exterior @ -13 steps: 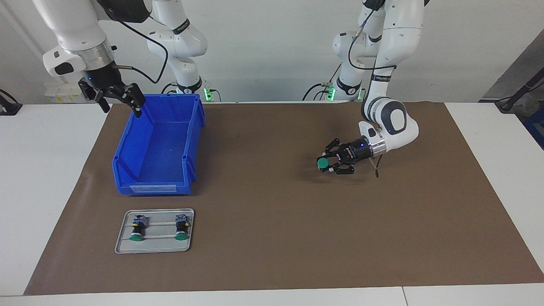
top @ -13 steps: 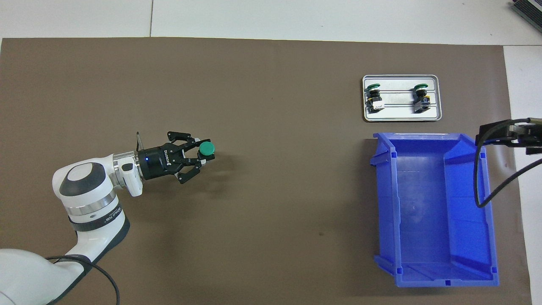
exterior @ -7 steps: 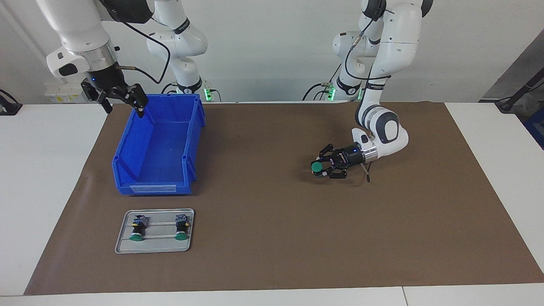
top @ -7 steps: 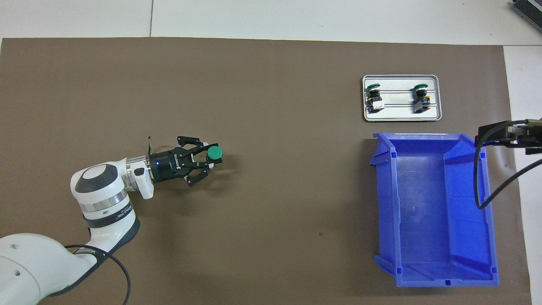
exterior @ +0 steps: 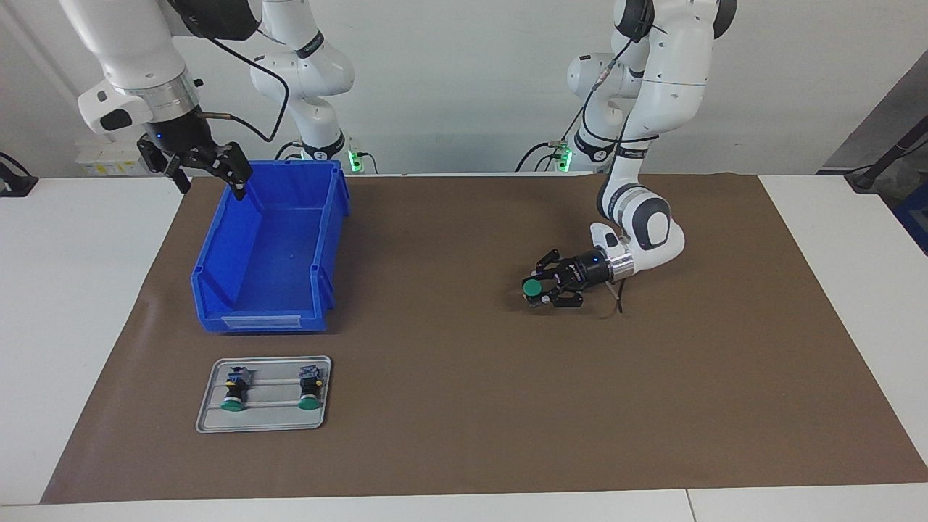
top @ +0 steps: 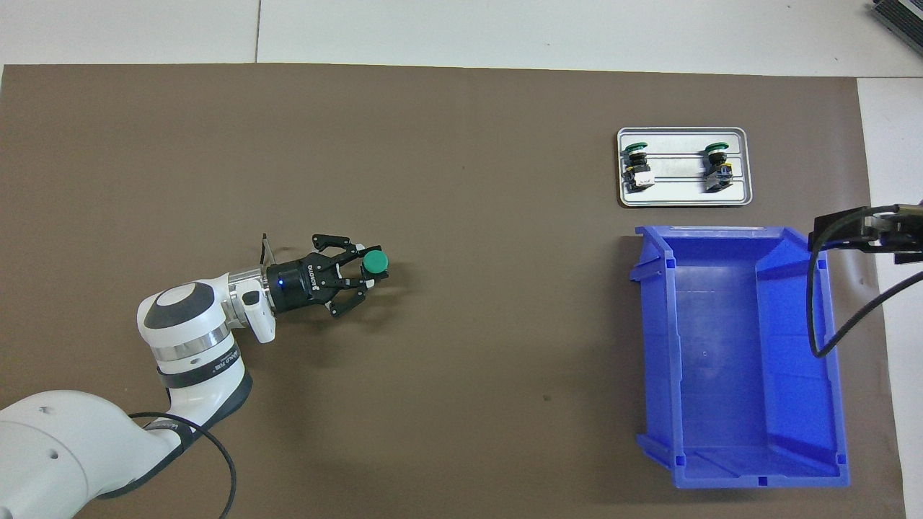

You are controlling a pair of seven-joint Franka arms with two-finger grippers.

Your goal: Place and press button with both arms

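Observation:
A green-capped button (exterior: pixel 533 288) (top: pixel 374 262) is held cap up in my left gripper (exterior: pixel 541 286) (top: pixel 365 267). That gripper lies nearly level, low over the brown mat near the table's middle, and is shut on the button's dark body. Whether the button touches the mat I cannot tell. My right gripper (exterior: pixel 209 183) hangs open and holds nothing, above the outer corner of the blue bin (exterior: pixel 268 322) on the tray's side. In the overhead view only part of the right gripper (top: pixel 862 232) shows at the picture's edge.
The blue bin (top: pixel 652 346) stands toward the right arm's end of the table. Farther from the robots lies a small metal tray (exterior: pixel 206 420) (top: pixel 743 166) with two more green-capped buttons (exterior: pixel 232 397) (exterior: pixel 310 396).
My left gripper has sunk lower and slid toward the right arm's end of the table, the button still in it. The right gripper held still over the bin's corner.

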